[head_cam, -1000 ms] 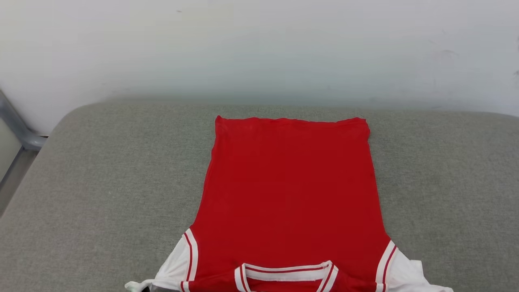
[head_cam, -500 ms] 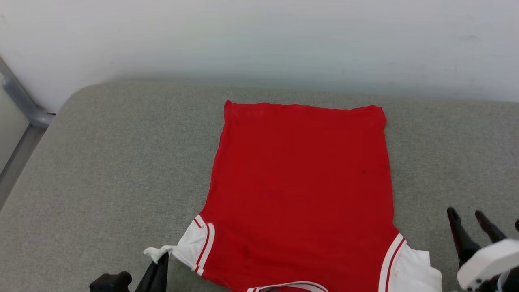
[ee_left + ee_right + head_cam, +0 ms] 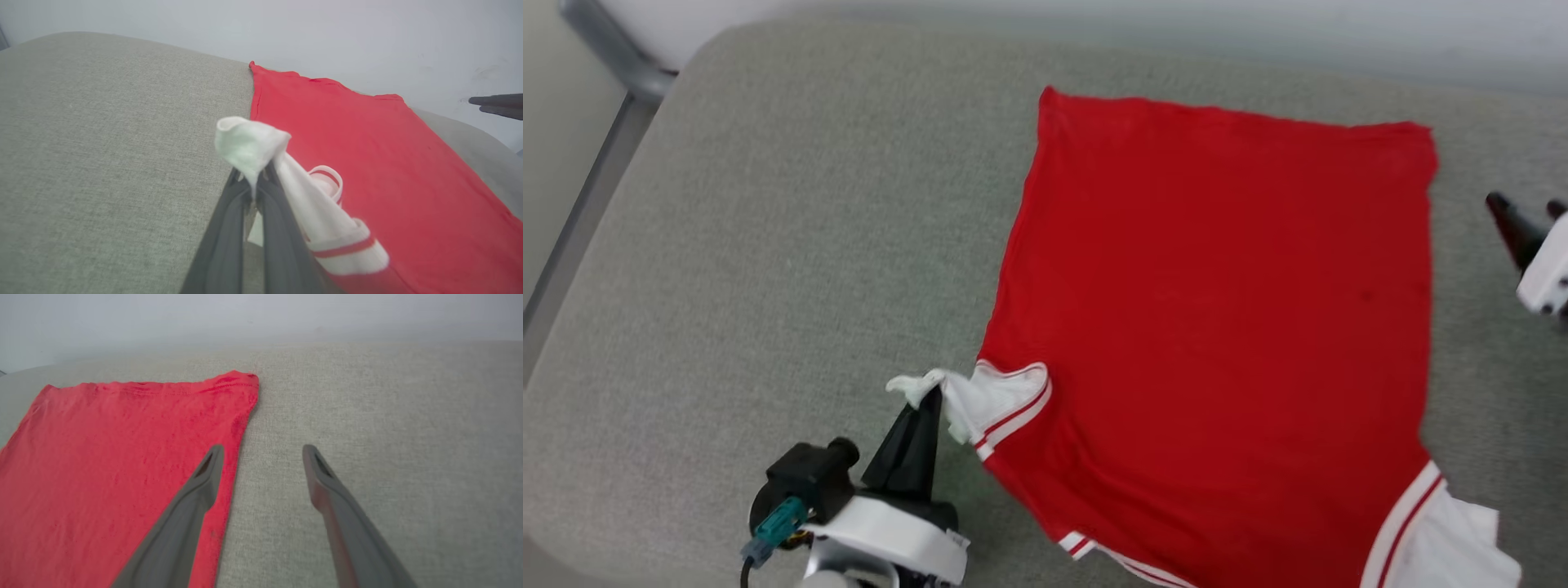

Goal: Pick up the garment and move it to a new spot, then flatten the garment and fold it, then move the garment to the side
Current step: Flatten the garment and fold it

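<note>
No words or numbers can be read here, and the garment [image 3: 1217, 327] shows just plain red cloth with red and white stripes.

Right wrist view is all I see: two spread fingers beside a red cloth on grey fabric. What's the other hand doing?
Observer: The left gripper is shut on a white sleeve of that cloth, a red jersey.
Operator: Is the sleeve lying flat?
Observer: No, it is crumpled, its striped cuff curled up beside the red body.
Operator: Any second sleeve?
Observer: Yes, another white sleeve lies at the jersey's opposite near corner, nothing gripping it.
</note>
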You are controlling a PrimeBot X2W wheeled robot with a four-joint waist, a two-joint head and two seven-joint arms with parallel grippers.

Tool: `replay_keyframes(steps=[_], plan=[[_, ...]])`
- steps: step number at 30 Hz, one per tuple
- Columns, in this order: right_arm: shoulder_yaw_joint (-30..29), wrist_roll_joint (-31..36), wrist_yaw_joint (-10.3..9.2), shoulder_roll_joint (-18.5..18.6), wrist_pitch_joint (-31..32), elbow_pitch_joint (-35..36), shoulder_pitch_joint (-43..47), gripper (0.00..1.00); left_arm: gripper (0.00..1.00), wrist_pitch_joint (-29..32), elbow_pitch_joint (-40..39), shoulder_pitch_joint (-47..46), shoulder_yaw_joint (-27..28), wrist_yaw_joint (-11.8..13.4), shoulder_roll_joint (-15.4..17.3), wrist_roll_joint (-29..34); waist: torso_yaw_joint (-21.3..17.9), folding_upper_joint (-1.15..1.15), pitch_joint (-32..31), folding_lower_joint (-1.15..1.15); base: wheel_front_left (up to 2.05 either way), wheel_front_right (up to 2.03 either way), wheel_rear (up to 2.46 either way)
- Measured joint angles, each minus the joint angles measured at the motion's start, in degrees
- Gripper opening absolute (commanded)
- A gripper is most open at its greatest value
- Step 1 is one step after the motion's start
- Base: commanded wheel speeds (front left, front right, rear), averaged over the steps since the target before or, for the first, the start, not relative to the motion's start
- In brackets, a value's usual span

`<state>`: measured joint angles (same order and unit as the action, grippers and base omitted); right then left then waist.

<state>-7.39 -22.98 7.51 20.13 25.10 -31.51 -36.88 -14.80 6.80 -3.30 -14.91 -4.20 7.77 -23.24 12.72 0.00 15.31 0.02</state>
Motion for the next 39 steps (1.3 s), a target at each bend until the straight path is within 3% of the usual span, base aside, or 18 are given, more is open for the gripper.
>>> replay_keyframes(steps=[6,11,16,20,21,22,23,32,39], plan=[[1.9,3.0,-0.01,2.6,10.7,-6.6,-13.5,1.00,0.00,-0.1,-1.3,-3.8,-1.1,-1.4,-1.9,0.9,3.0,0.00,5.8,0.01,0.00,0.00,0.00],[1.5,6.2,-0.01,3.3,15.5,-10.1,-21.3,1.00,0.00,-0.1,-2.8,-5.5,-1.0,-2.2,-3.1,1.5,5.3,0.00,10.3,0.00,0.00,0.00,0.00],[1.8,9.1,-0.01,3.8,17.9,-13.0,-25.0,1.00,0.00,-0.1,-3.1,-6.6,-0.9,-2.8,-3.9,1.9,7.2,0.00,14.1,0.00,0.00,0.00,0.00],[0.6,10.4,0.01,4.0,24.8,-16.9,-26.9,1.00,0.00,-0.1,-3.1,-7.0,-0.8,-2.9,-4.3,1.9,8.2,0.00,15.8,-0.01,0.00,0.00,0.00],[0.3,10.8,0.00,4.1,26.5,-17.4,-27.5,0.88,0.00,-0.1,-3.1,-7.1,-0.8,-3.0,-4.4,1.9,8.3,0.00,16.0,-0.02,0.00,0.00,0.00],[-0.1,11.0,0.00,4.0,27.8,-17.7,-27.9,0.40,0.00,-0.2,-3.1,-7.2,-0.7,-3.1,-4.4,1.9,8.3,-0.01,16.1,-0.02,0.00,0.00,0.00],[-0.6,11.2,0.01,3.9,28.6,-18.0,-28.3,0.00,0.00,-0.2,-3.0,-7.2,-0.7,-3.1,-4.4,2.1,8.3,0.00,16.1,-0.02,0.00,0.00,0.00],[-1.2,14.9,0.01,2.9,29.8,-16.8,-28.2,0.00,0.00,-0.2,-1.6,-7.6,-0.9,-3.2,-4.7,2.4,7.9,0.00,14.5,-0.01,0.00,0.00,0.00],[1.8,13.4,0.02,4.7,29.3,-12.5,-23.9,0.00,0.00,-0.3,0.5,-5.9,0.1,-3.2,-4.0,2.4,6.4,0.00,9.8,-0.01,0.00,0.00,0.00]])
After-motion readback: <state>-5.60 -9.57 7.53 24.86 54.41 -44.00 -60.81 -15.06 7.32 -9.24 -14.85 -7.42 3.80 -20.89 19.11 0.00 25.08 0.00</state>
